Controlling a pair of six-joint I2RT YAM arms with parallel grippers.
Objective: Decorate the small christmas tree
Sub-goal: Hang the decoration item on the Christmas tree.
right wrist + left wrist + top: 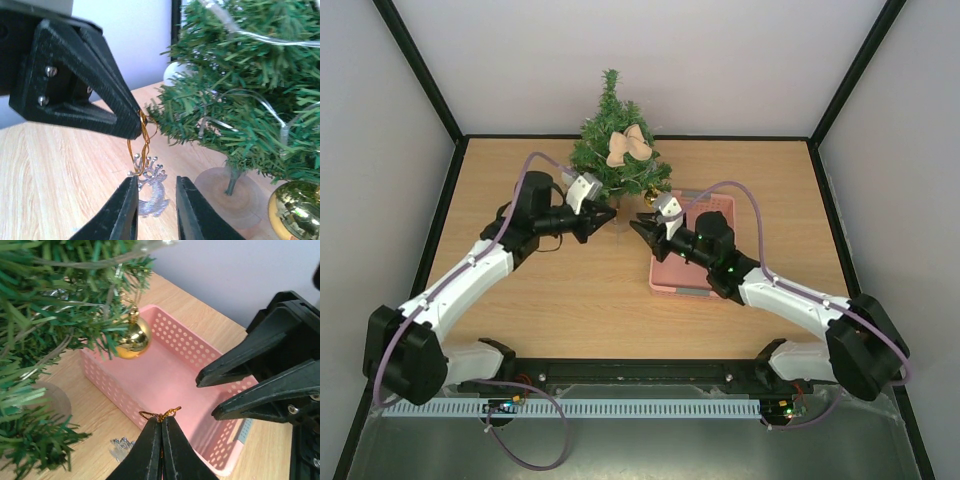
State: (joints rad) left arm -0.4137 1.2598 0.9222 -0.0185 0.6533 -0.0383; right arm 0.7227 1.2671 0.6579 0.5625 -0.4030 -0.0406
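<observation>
Hanging step: left gripper [161, 422] pinches gold loop [141, 145] of reindeer [152, 195]; right gripper [156, 182] fingers parted around it. Next, I judge, loop goes over a tree [240, 95] branch

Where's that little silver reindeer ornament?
In the right wrist view, the silver reindeer ornament dangles by its gold thread loop from the left tool, between the right tool's fingers, beside the small green christmas tree.
</observation>
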